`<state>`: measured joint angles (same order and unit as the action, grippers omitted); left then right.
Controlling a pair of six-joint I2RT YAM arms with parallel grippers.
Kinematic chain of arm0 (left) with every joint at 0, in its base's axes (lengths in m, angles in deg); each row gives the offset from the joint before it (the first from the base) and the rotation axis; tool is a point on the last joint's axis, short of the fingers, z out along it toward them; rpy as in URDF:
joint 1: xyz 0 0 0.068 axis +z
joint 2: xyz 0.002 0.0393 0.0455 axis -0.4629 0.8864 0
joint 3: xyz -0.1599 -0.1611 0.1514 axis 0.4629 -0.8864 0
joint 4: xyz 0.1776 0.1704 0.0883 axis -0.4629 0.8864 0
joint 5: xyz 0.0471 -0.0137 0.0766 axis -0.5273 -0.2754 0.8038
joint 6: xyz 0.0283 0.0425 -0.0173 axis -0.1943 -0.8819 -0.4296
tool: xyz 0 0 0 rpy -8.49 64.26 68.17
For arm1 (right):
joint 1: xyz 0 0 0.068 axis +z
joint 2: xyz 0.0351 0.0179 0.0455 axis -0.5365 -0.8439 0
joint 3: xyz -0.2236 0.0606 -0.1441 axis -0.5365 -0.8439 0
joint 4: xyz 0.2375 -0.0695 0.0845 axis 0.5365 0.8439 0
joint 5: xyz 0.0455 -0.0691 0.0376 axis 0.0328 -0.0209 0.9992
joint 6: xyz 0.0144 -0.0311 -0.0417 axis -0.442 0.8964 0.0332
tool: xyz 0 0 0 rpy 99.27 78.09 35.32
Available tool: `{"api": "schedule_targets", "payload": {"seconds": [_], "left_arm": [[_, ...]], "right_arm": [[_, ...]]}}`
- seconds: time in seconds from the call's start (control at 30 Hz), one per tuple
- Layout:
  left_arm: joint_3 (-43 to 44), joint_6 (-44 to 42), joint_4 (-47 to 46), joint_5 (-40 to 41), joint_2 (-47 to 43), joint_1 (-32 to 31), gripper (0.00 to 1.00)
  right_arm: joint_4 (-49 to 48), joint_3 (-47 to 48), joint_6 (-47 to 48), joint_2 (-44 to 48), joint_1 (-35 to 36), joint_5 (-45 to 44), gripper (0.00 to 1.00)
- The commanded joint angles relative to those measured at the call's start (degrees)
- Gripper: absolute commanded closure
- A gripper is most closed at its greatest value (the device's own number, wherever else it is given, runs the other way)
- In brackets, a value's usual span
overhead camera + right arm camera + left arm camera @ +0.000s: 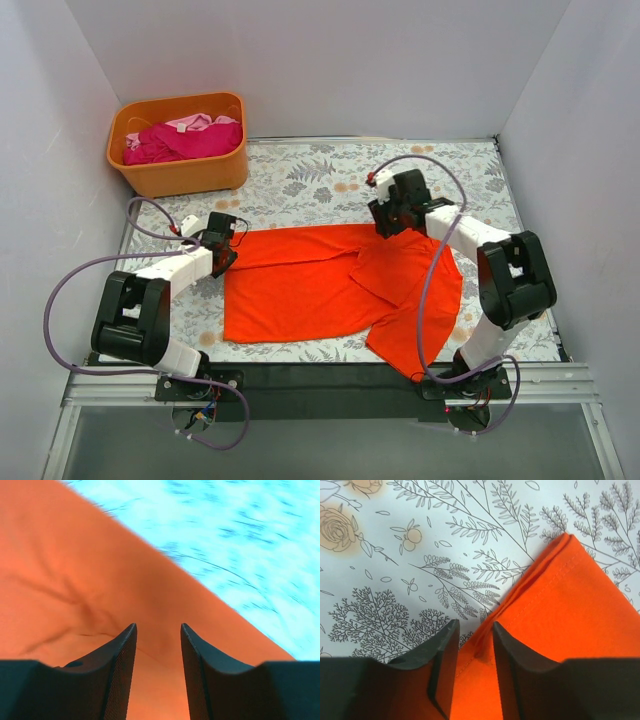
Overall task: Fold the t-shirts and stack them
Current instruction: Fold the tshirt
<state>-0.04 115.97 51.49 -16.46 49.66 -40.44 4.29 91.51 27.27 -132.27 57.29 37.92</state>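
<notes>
- Orange-red t-shirt (300,290) lies spread on the flowered table (300,185), toward 6 o'clock. It is partly folded, and its right end is rumpled and slants down toward 5 o'clock.
- My left pincer (222,250) sits at the 10 o'clock corner of the orange-red t-shirt. In the left wrist view my fingers (445,650) stand apart, and the doubled, stitched edge of the cloth runs up through the gap without being pinched.
- My right pincer (392,222) is at the shirt's far edge, about 1 o'clock. Its wrist view is blurred, but the jaws stand parted over creased orange cloth and hold nothing.
- Pink t-shirts (185,138), magenta and pale, are heaped in the orange tub (180,172) at the table's 10 o'clock corner, well apart from both pincers.
</notes>
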Motion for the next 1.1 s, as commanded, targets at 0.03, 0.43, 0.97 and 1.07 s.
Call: {"api": "schedule_targets", "payload": {"seconds": [0.03,0.43,0.97,1.07], "left_arm": [[0.7,-1.3,-1.1,4.0,-2.2,0.7,0.62],[9.3,-11.2,-3.2,-6.6,-6.5,0.4,0.30],[16.4,-10.4,-6.3,-8.6,16.4,0.0,0.34],[18.1,-11.2,-6.3,-8.1,19.2,0.6,0.35]], "right_arm": [[-4.9,-1.8,-11.9,6.2,-8.0,-0.8,0.58],[-5.6,-6.5,-25.6,7.3,-20.9,1.7,0.59],[-5.8,-4.3,-24.0,-2.9,-29.0,2.0,0.59],[-5.7,-2.6,-22.6,-5.1,-30.0,1.5,0.59]]}}
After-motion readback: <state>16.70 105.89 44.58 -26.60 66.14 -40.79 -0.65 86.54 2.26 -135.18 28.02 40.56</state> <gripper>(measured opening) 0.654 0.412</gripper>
